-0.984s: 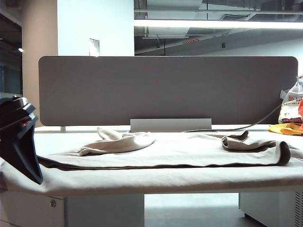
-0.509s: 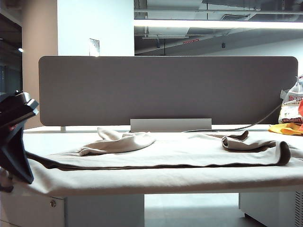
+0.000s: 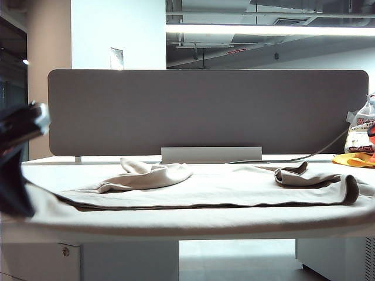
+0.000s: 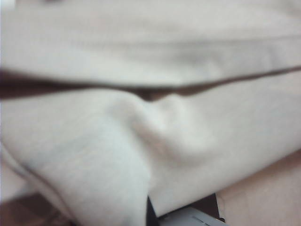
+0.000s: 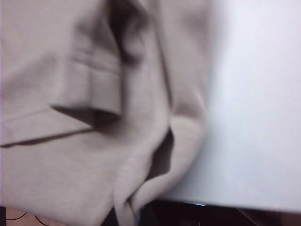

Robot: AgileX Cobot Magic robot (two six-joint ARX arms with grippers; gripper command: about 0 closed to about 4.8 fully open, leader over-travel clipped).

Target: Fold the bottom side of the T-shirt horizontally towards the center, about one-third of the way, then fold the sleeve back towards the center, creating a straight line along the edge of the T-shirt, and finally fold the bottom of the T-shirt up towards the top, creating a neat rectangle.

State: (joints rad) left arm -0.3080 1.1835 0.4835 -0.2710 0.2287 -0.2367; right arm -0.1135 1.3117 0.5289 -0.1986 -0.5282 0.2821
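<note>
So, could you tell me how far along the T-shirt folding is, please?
Done: one long fold already lies across the T-shirt. In hand: the left claw and right claw, both shut, pinch the near edge. Left: the bunched sleeve and the final fold.

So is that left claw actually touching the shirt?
Touching. In the left wrist view, T-shirt fabric bunches right at the shut left gripper.

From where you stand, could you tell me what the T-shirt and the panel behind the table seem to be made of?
The T-shirt looks like soft beige knit cotton: matte, limp, with rounded folds. The panel looks like grey felt-covered board: flat, matte and free of glare, though that is uncertain.
</note>
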